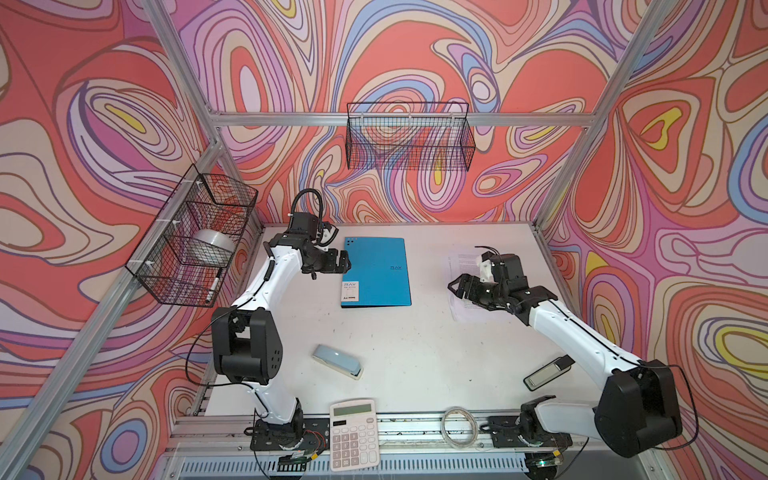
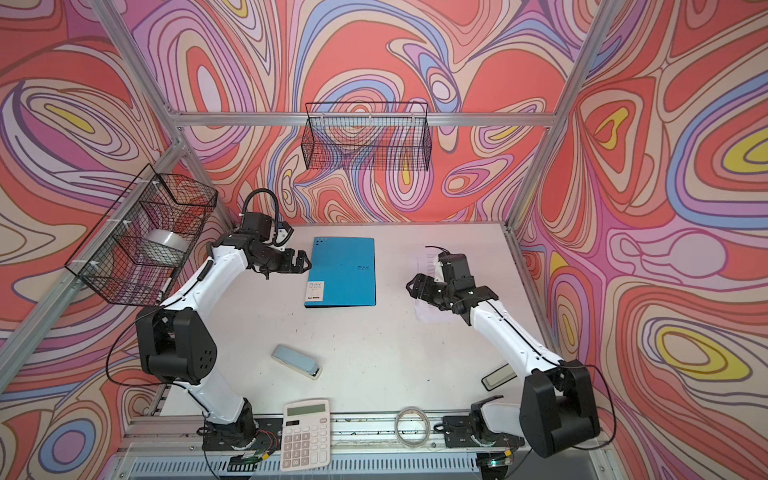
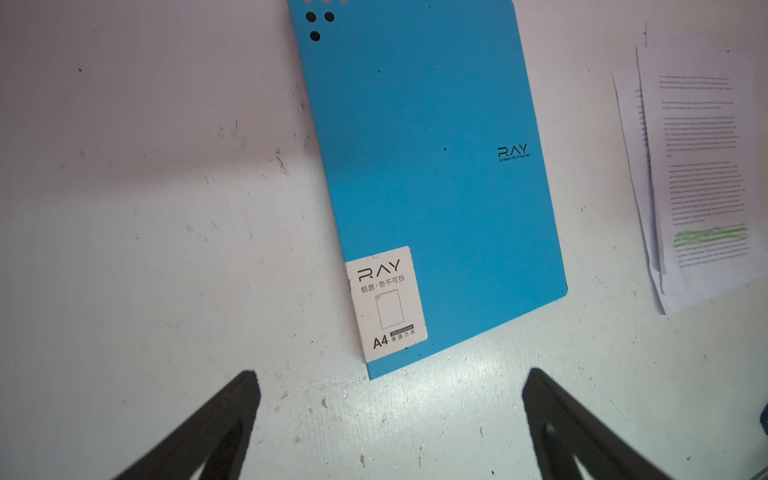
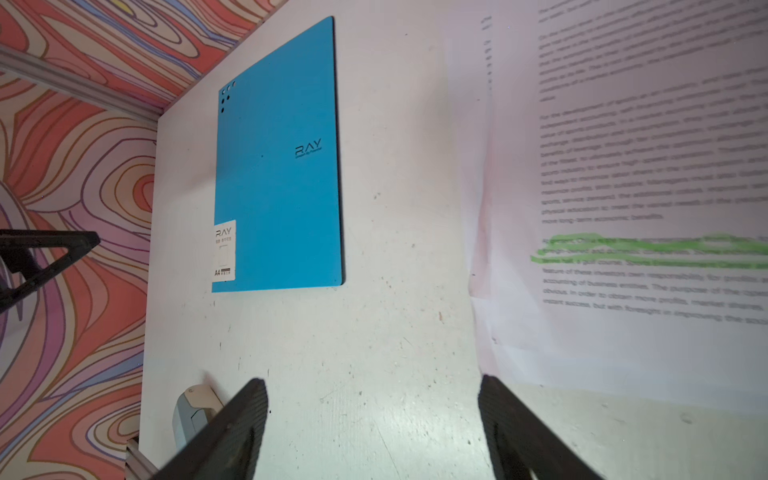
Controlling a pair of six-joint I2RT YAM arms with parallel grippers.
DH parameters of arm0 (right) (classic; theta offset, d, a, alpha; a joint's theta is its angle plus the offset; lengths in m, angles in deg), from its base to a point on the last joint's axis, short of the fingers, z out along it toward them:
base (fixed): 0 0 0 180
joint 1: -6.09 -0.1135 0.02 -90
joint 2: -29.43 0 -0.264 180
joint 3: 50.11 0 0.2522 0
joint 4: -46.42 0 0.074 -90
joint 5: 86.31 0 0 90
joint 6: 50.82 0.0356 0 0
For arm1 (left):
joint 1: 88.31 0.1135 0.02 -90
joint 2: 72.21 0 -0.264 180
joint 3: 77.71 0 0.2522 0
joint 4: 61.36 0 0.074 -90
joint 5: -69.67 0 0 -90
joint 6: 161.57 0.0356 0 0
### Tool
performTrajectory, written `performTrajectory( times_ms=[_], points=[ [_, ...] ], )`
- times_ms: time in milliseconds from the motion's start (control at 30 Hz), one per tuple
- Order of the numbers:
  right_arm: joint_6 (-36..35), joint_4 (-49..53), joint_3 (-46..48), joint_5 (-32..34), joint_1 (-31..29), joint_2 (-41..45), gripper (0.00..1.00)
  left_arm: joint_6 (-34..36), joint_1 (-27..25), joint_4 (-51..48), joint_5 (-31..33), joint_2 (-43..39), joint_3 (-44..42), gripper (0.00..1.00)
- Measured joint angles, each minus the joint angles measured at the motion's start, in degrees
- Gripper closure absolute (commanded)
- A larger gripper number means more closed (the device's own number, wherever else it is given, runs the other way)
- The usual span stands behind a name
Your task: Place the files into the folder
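The folder (image 1: 376, 272) (image 2: 340, 272) lies closed and flat at the back middle of the white table, blue side up, with its label sticker (image 3: 388, 303) at the near-left corner. My left gripper (image 1: 347, 261) (image 2: 305, 262) (image 3: 392, 374) stands open just off the folder's left edge, nothing between its fingers. The files (image 1: 460, 257) (image 2: 420, 262) (image 4: 623, 166) lie in a thin fanned stack to the right, with green highlighted lines (image 3: 710, 235). My right gripper (image 1: 454, 286) (image 2: 411, 286) (image 4: 372, 380) hovers open over their left edge and holds nothing; the arm hides part of the stack.
A light blue stapler (image 1: 337, 361) lies front left. A white calculator (image 1: 354, 434) and a roll of tape (image 1: 459, 424) sit at the front rail. A black flat device (image 1: 548, 372) lies under the right arm. Wire baskets hang on the left wall (image 1: 195, 237) and back wall (image 1: 409, 137).
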Motion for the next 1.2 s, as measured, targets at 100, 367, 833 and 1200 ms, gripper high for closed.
performTrajectory(
  times_ms=[100,367,833,1200],
  points=[
    [0.55,-1.88,-0.24,0.79,-1.92,-1.64,0.16,-1.46,-1.03,0.11,0.61,3.19,3.82,0.0],
    [1.6,-8.13,-0.24,1.97,-2.75,-5.79,0.16,-7.96,-2.03,4.66,2.62,9.27,6.84,0.0],
    [2.34,-15.39,-3.52,1.99,-4.0,-17.29,0.16,-17.05,-1.73,10.05,2.95,19.45,7.78,0.0],
    [1.07,-19.3,-11.23,1.9,-4.0,-26.51,0.16,-17.88,-1.7,9.03,1.97,27.41,21.03,0.0]
  ],
)
